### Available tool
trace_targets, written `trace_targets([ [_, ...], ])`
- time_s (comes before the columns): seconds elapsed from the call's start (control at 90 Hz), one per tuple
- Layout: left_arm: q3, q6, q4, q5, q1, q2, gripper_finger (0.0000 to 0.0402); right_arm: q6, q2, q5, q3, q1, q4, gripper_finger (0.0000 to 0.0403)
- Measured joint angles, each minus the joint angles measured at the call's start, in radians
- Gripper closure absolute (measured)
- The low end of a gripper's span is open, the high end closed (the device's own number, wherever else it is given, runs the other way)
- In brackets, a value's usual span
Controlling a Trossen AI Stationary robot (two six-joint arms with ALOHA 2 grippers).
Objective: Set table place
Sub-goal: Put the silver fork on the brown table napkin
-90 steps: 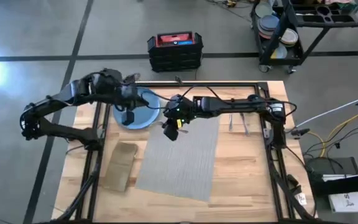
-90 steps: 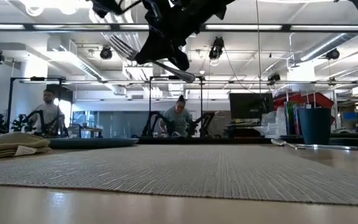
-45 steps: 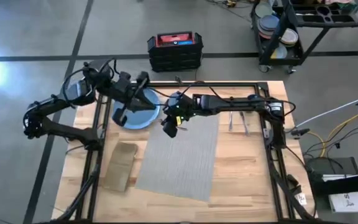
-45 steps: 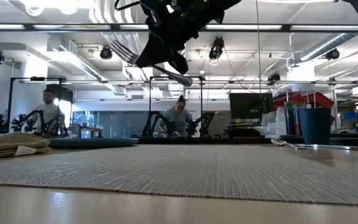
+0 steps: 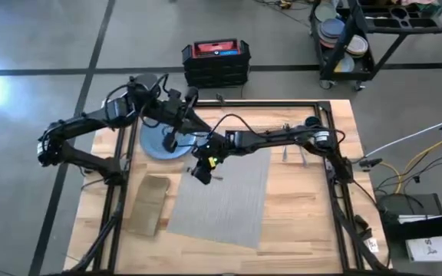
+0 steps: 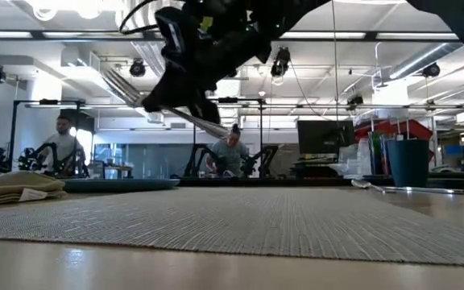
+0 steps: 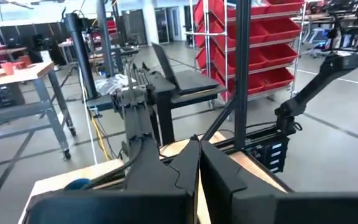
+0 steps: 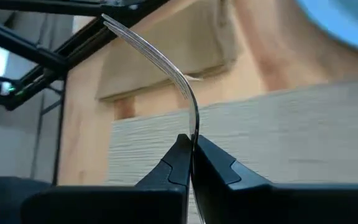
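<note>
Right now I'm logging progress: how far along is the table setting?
Done: the placemat is laid flat. In hand: the right gripper carries the fork above the mat's upper left part. Left: the plate and napkin lie off the mat; other cutlery waits at the right.

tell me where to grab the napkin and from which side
Take the tan folded napkin from straight above, pinching across its narrow width at the middle. It lies flat on the bare wood beside the placemat, long and slim, nothing resting on it. The left gripper hangs farther from it; the right gripper holds the fork.
</note>
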Motion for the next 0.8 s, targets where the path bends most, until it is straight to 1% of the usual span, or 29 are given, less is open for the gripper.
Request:
trace_targets([
  [0.122,0.0,-0.002,0.0,0.001,-0.002,0.019,0.0402,0.0,0.063,-0.04,0.108,0.008,-0.016,0.0403],
  [0.278,0.0,-0.014,0.0,0.002,-0.01,0.026,0.0402,-0.046,0.177,-0.07,0.335,0.015,-0.125,0.0403],
  [0.356,0.0,-0.02,-0.056,-0.003,-0.01,0.019,0.0402,-0.059,0.232,-0.093,0.428,0.017,-0.179,0.0403],
  [0.511,0.0,-0.023,-0.123,-0.002,-0.01,-0.007,0.0402,-0.058,0.321,-0.172,0.557,0.026,-0.195,0.0403],
  [0.578,0.0,-0.047,-0.126,0.045,-0.009,-0.019,0.0402,-0.059,0.333,-0.19,0.576,0.034,-0.202,0.0403],
  [0.7,0.0,-0.147,-0.087,0.176,-0.009,-0.055,0.0402,-0.108,0.334,-0.187,0.572,0.042,-0.28,0.0403],
  [0.8,0.0,-0.213,-0.04,0.236,-0.013,-0.087,0.0402,-0.141,0.336,-0.174,0.562,0.041,-0.339,0.0403],
])
